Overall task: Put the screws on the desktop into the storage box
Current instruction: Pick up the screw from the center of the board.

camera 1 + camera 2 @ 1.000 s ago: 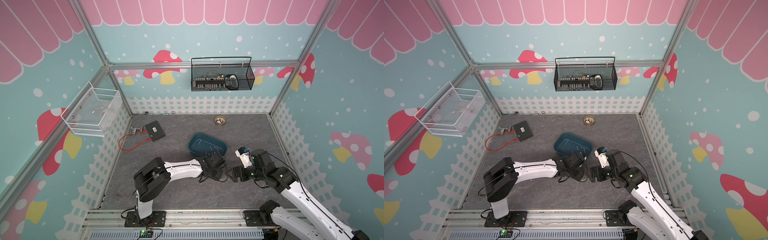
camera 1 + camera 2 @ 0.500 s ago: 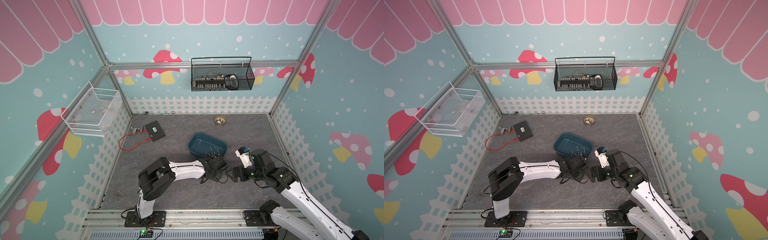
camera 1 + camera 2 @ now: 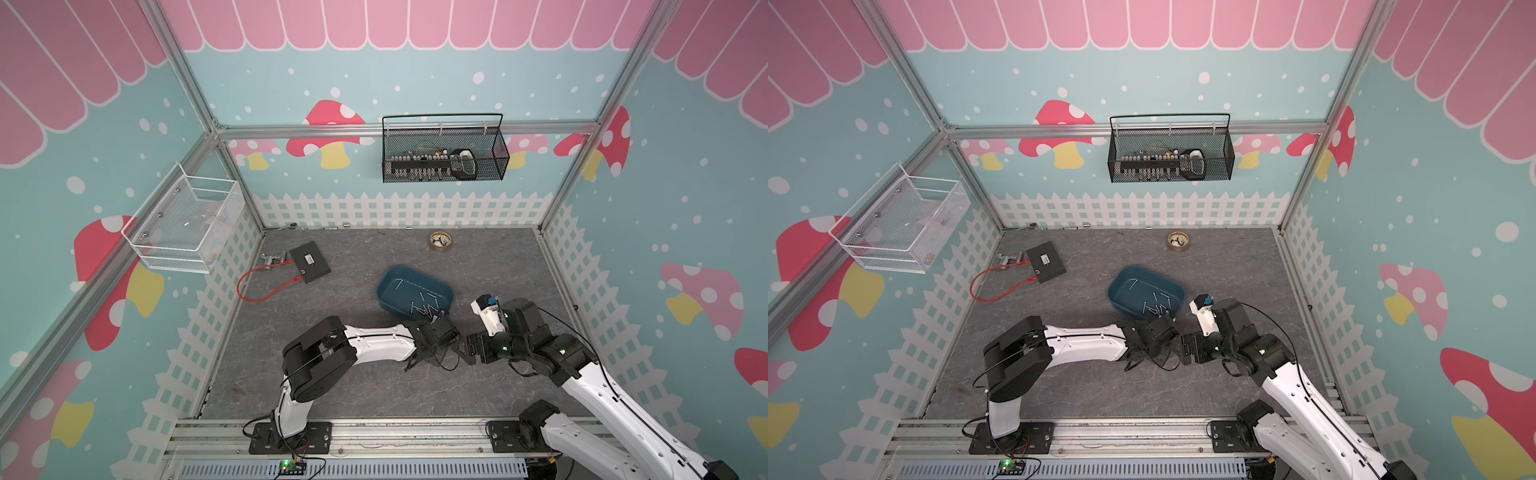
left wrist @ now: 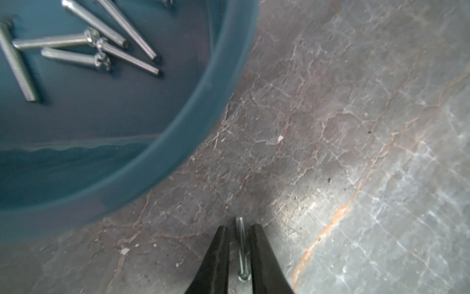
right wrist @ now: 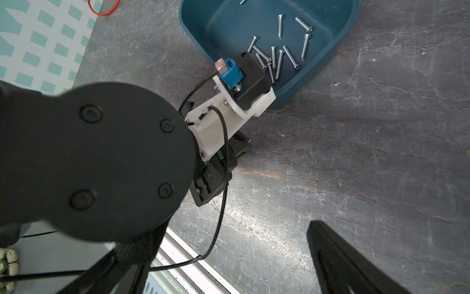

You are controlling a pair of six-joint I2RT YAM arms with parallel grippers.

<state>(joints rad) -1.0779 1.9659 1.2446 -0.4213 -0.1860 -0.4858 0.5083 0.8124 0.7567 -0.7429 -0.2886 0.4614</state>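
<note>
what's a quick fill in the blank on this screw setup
The screw between the left gripper's fingers lies on the ___.
The other screws lie inside the ___.
The right gripper's jaws stand ___.
The flat box on the red cable is ___.
Missing: desktop, storage box, open, black.

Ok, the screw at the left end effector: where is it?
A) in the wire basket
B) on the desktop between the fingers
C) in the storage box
B: the left wrist view shows the screw lying on the desktop between the left end effector's fingers, outside the storage box.
</note>
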